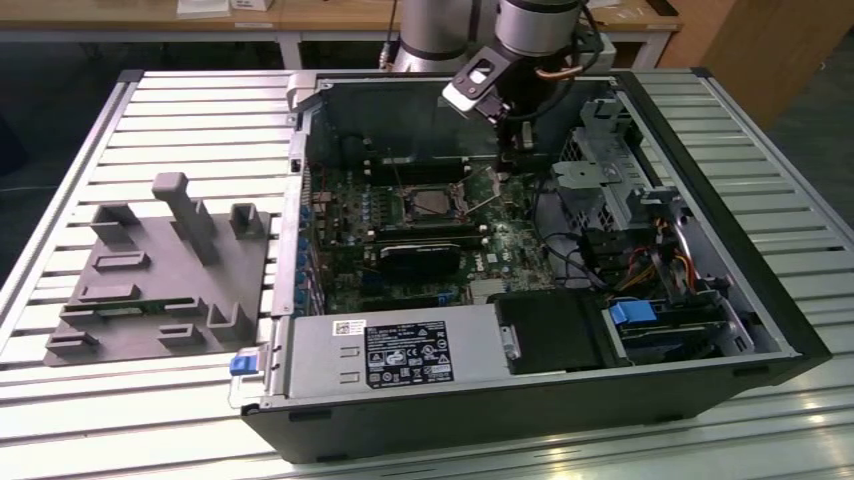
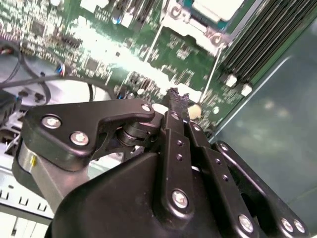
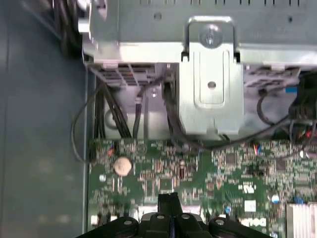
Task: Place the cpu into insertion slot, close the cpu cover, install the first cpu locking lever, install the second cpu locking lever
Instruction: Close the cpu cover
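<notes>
- The end effector [image 1: 505, 178] is down inside the case, just beside the insertion slot [image 1: 430, 203], on the slot's side facing the drive cage [image 1: 601, 170]. Its fingers [image 3: 164, 202] are pressed together, with nothing between them that we can see.
- The cpu [image 2: 218, 6] looks seated in the slot. Its pale top shows through the cpu cover [image 2: 195, 29], which seems to lie flat over it.
- A thin metal rod [image 2: 215, 69] runs off the slot's corner, near the end effector's tip. We'd guess it's a locking lever.
- To do this bit well, we'd push slow, stay on the rod and not slide onto the board.
- In the way: memory slots [image 2: 262, 39] right beside the slot, and loose cables [image 1: 587, 250] further out past the drive cage side.
</notes>
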`<state>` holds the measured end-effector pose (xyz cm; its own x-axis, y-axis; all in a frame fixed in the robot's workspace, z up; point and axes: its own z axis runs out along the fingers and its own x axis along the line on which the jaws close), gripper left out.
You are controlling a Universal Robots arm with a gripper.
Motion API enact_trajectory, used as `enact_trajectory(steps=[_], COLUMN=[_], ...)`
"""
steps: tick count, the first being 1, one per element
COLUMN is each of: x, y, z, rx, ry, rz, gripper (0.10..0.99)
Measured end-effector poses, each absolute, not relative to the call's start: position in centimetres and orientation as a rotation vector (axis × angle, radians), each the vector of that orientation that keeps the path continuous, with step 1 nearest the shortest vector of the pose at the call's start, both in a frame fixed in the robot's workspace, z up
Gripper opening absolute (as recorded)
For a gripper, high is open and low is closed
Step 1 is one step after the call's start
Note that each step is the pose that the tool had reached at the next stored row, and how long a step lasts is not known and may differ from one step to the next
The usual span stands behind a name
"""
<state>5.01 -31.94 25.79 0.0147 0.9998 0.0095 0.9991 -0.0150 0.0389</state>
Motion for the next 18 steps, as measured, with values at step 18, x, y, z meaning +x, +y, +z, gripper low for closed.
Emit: enact_trajectory(steps=[18], x=[6.4], y=[-31.9], z=[23.8], rx=[2.224], ry=[2.191], rz=[0.05], gripper=[0.102])
